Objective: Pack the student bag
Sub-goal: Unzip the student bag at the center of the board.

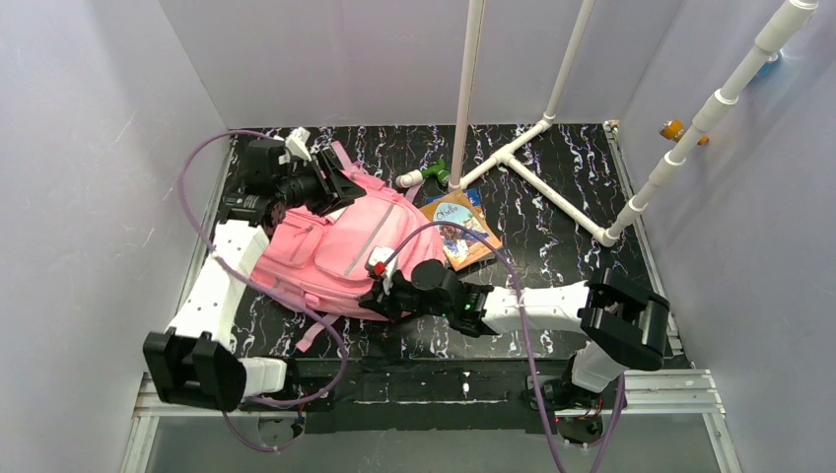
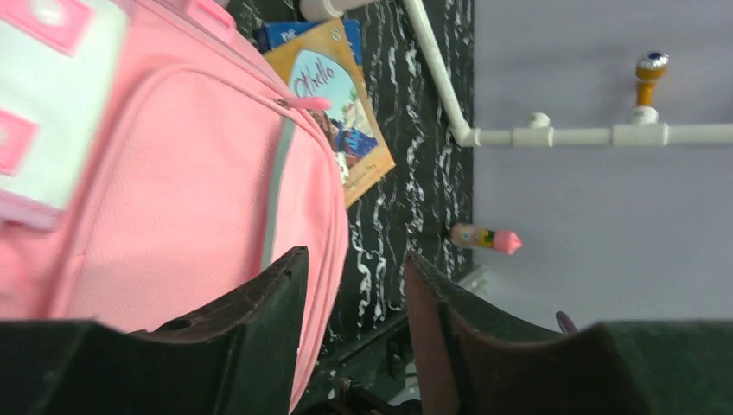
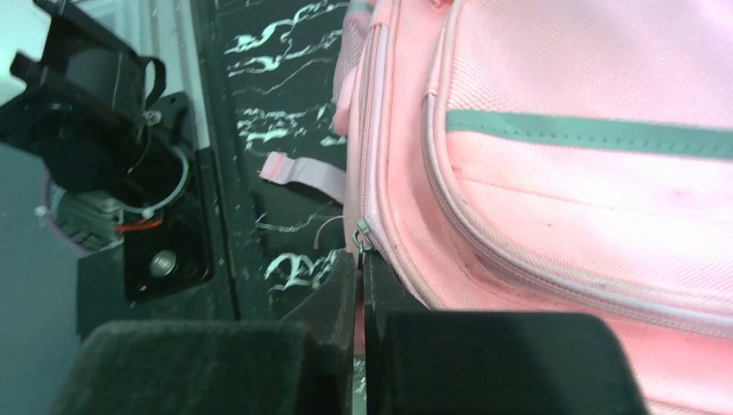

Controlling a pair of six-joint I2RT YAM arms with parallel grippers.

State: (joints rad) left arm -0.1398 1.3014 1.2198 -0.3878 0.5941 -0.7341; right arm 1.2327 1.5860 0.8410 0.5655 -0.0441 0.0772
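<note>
The large soft pink fabric backpack (image 1: 335, 251) lies flat on the black white-veined table (image 1: 572, 168). At the backpack's near edge, the right gripper (image 3: 361, 285) is pressed closed, its tips meeting a small metal zipper pull (image 3: 362, 235). At the backpack's far end, the left gripper (image 2: 354, 294) stands moderately parted, holding nothing. A colourful picture book (image 1: 461, 229) lies just beside the backpack.

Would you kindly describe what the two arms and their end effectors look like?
The left arm and right arm have white link shells with boxy black joints. A lilac cable loops along each. The left end effector and right end effector have blunt, matte black fingers.
</note>
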